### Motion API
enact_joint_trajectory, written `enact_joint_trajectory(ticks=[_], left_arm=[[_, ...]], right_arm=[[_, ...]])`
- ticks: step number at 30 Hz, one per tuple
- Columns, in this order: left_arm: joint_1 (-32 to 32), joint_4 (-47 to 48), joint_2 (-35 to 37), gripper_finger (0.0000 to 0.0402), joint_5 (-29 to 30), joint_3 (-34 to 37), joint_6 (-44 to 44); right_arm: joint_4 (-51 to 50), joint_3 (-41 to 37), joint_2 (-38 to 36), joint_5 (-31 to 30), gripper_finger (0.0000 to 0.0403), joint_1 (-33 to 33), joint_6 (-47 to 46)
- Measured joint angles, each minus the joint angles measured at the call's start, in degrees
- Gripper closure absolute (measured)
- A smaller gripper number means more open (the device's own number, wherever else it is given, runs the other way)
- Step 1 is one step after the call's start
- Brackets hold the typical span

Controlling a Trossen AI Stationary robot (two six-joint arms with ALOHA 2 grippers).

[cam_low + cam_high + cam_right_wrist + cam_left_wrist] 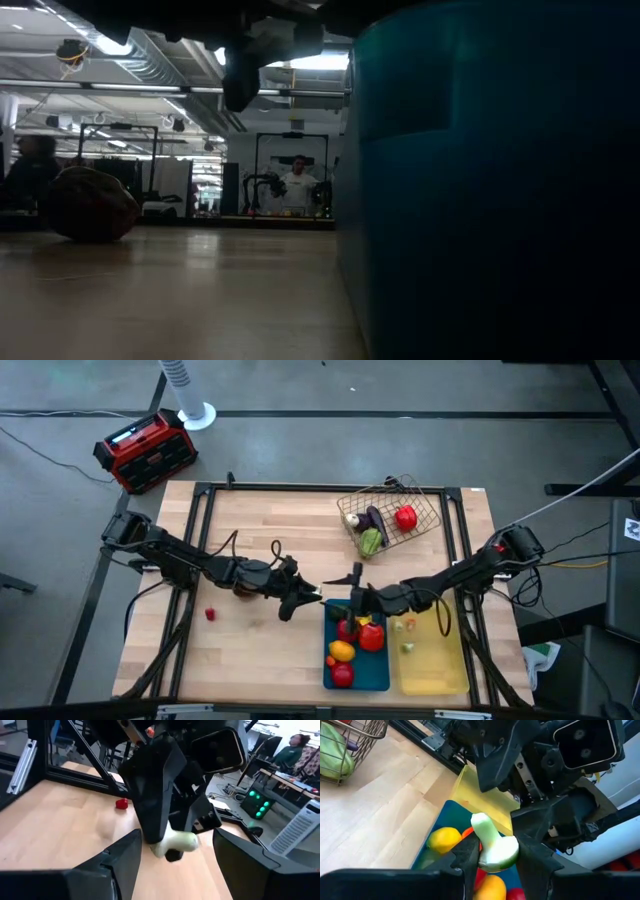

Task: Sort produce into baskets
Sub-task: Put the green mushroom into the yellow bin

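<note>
My left gripper blocks the blue tray's (384,678) near corner, while bare table (250,660) lies open to my left.

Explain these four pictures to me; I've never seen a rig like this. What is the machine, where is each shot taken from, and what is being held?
Two dark robot arms work at a wooden table. One picture looks straight down, one sits at table height, and one rides on each wrist. The left claw is shut on a pale white-green vegetable above the blue tray, which holds red and yellow produce. The right claw faces it, open. Beside the blue tray is a yellow tray; farther back is a wire basket holding produce. A small red piece lies loose.
</note>
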State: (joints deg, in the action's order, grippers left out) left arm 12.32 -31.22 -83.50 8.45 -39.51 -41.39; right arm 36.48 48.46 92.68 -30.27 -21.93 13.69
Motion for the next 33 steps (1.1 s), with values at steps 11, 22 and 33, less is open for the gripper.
enact_joint_trajectory(ticks=[11,22,33], left_arm=[[0.0,-2.8,0.0,0.0288,0.0,0.0,1.5],[0.0,-2.9,0.0,0.0288,0.0,0.0,2.6],[0.0,-2.7,0.0,0.0288,-0.1,0.0,2.8]], right_arm=[[-0.5,0.4,0.0,2.1,0.0162,1.0,0.3],[0.2,0.4,0.6,9.5,0.0162,3.7,-0.3],[1.6,0.4,1.9,8.9,0.0162,3.6,1.2]])
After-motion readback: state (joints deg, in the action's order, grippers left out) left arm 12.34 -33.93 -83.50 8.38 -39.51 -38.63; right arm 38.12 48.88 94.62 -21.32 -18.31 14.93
